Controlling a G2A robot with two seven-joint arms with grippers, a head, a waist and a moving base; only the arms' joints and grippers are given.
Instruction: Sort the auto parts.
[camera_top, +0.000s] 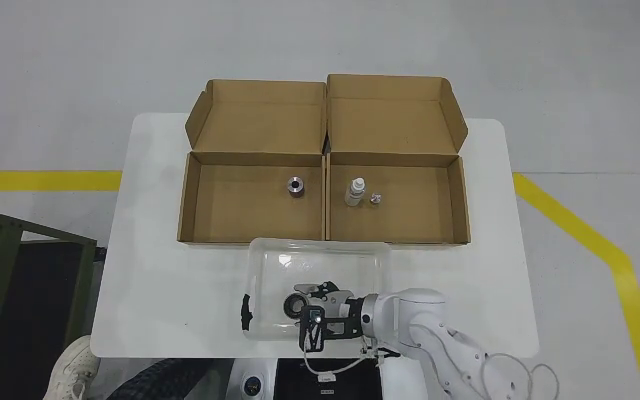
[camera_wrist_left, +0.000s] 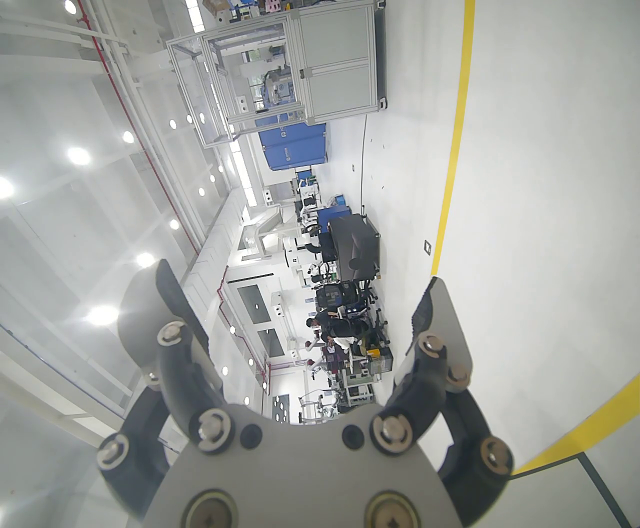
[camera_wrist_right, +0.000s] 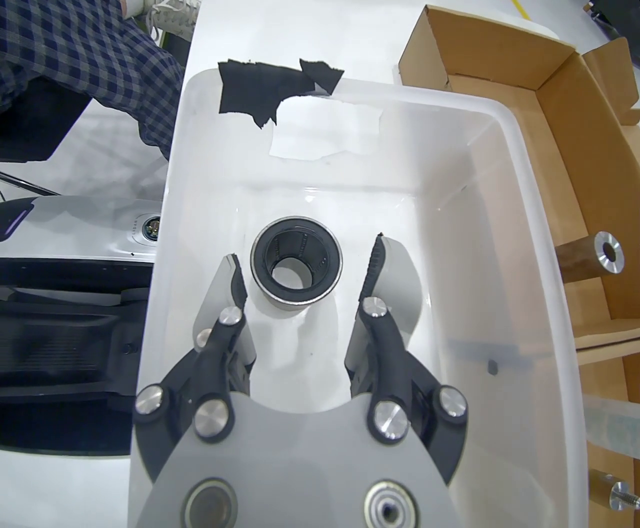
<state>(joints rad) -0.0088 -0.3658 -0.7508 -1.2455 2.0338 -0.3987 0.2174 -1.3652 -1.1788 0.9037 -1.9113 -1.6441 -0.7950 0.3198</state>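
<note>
The right claw (camera_wrist_right: 305, 272) hung spread inside the clear bin (camera_wrist_right: 505, 165), with 1 finger to each side of the bearing (camera_wrist_right: 327, 260) and apart from it. This placement was judged to prepare a pinch across the outer wall. The bearing stood on end on the bin floor, with its long axis vertical and its open bore pointing up toward the claw. The bin sat on the desk (camera_top: 150, 250), just beside 2 cardboard boxes (camera_top: 225, 205) holding parts. The left claw (camera_wrist_left: 300, 277) was spread, empty and aimed away from the desk.
</note>
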